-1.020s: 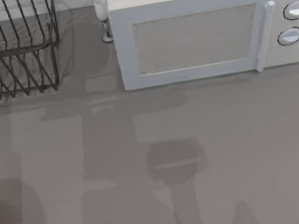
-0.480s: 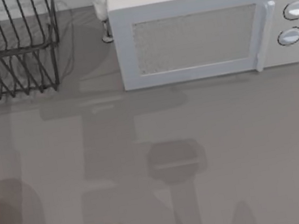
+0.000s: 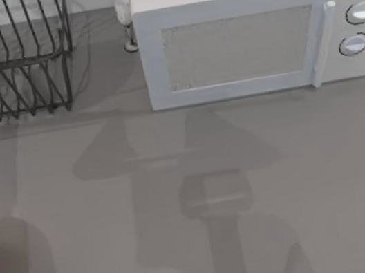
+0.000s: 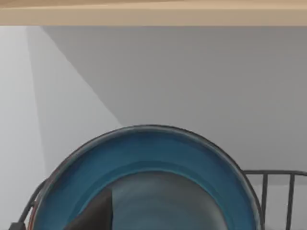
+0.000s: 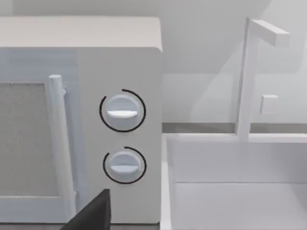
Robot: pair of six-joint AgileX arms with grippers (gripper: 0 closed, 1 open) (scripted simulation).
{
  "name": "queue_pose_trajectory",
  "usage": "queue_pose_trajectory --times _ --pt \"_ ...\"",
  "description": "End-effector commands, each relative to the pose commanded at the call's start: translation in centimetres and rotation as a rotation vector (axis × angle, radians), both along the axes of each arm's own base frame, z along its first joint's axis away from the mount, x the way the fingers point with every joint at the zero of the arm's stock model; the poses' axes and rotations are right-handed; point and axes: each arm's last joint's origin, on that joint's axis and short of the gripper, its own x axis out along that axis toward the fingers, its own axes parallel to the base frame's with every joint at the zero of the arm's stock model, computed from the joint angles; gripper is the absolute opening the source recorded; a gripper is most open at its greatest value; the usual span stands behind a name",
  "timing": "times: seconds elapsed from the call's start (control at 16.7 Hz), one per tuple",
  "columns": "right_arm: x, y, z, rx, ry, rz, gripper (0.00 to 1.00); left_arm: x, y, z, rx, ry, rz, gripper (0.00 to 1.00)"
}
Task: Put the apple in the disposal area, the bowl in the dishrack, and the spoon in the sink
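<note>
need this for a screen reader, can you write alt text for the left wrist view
A deep teal-blue bowl with a thin dark grey rim and darker inside sits close to the camera, with black wire rods of the dishrack at its side. Behind it are a plain grey wall and a tan strip. A dark part of the arm's own gripper overlaps the bowl.

No readable text, labels, brands or numbers anywhere. Blank front on the microwave (image 3: 256, 33), with two plain dials (image 5: 122, 111) carrying black arc markings but no figures. Nothing written on the bowl (image 4: 144, 177), the dishrack (image 3: 8, 60) or the tabletop (image 3: 247, 189).
</note>
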Motion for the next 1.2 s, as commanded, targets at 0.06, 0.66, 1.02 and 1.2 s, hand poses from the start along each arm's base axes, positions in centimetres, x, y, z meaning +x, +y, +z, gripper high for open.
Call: queue_pose_trajectory --times 0.06,0.66,1.02,1.2 --pt "0.0 0.0 0.0 0.000 0.000 0.000 1.00 -1.2 -0.1 0.4 0.000 0.001 0.002 1.00" --pt "0.0 0.0 0.0 0.000 0.000 0.000 1.00 -16.3 -1.4 -1.1 -0.004 0.012 0.019 1.00" --pt "0.0 0.0 0.0 0.000 0.000 0.000 1.00 -21.4 -1.6 -6.3 0.001 -0.010 0.028 1.00" --pt "0.0 0.0 0.0 0.000 0.000 0.000 1.00 -22.0 -1.7 -8.4 0.004 -0.003 0.031 1.00"
